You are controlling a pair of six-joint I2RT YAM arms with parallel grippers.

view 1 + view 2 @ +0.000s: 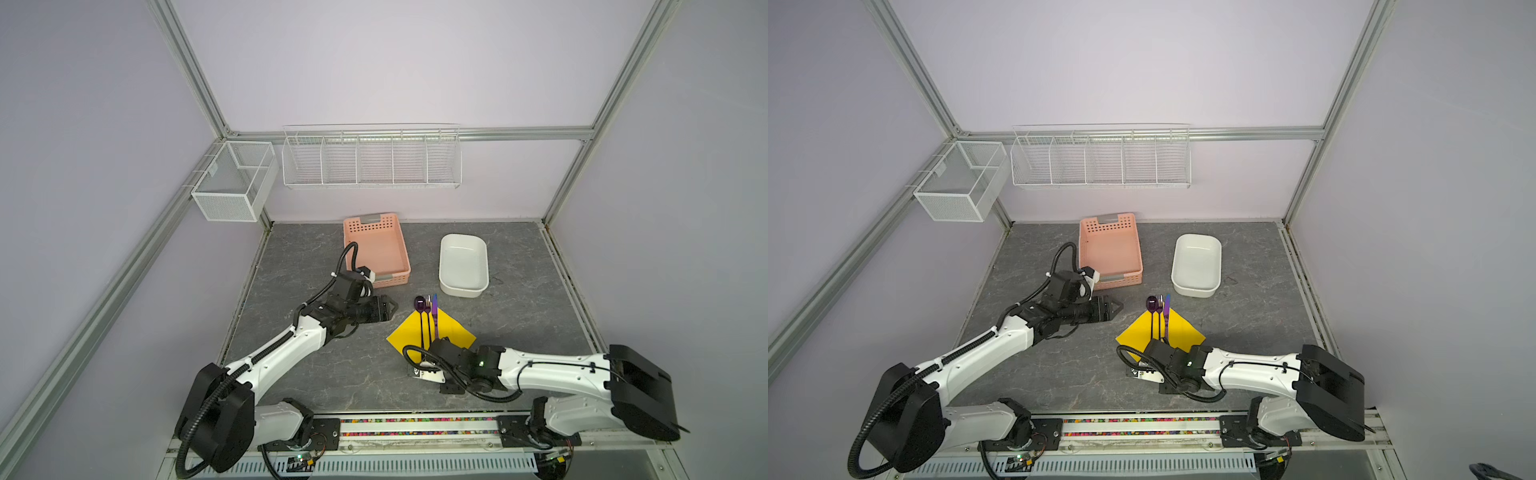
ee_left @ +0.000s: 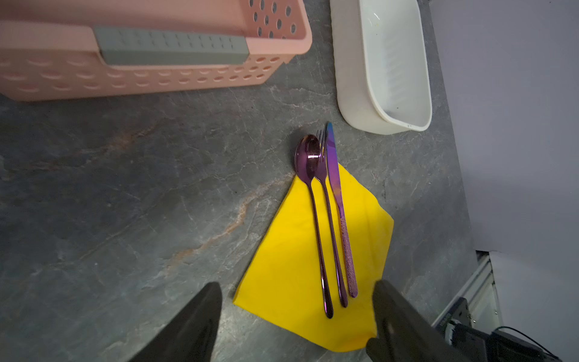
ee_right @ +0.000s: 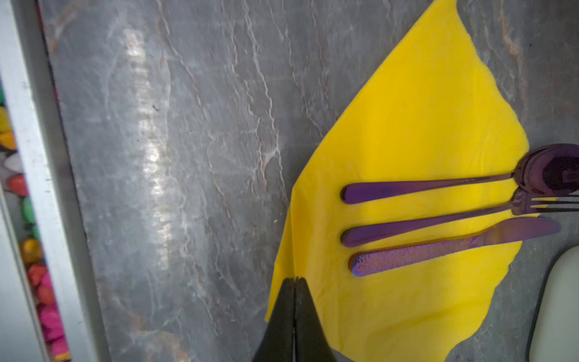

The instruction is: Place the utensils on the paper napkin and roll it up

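Note:
The yellow paper napkin (image 1: 453,332) (image 1: 1183,332) lies as a diamond on the grey table. The utensils lie side by side on it: spoon (image 2: 308,156), fork (image 2: 322,170) and knife (image 2: 333,175), with their heads past its far corner. In the right wrist view the spoon (image 3: 407,188), fork (image 3: 407,227) and knife (image 3: 438,250) rest on the napkin (image 3: 423,109). My right gripper (image 3: 294,280) is shut on the napkin's near edge, where a crease rises. My left gripper (image 1: 390,309) (image 2: 297,283) hovers open to the left of the napkin, holding nothing.
A pink perforated basket (image 1: 378,253) stands behind the left gripper. A white tub (image 1: 463,264) stands just beyond the utensils' heads. Wire racks (image 1: 370,158) hang on the back wall. The table's front rail (image 1: 415,428) runs close behind the right wrist.

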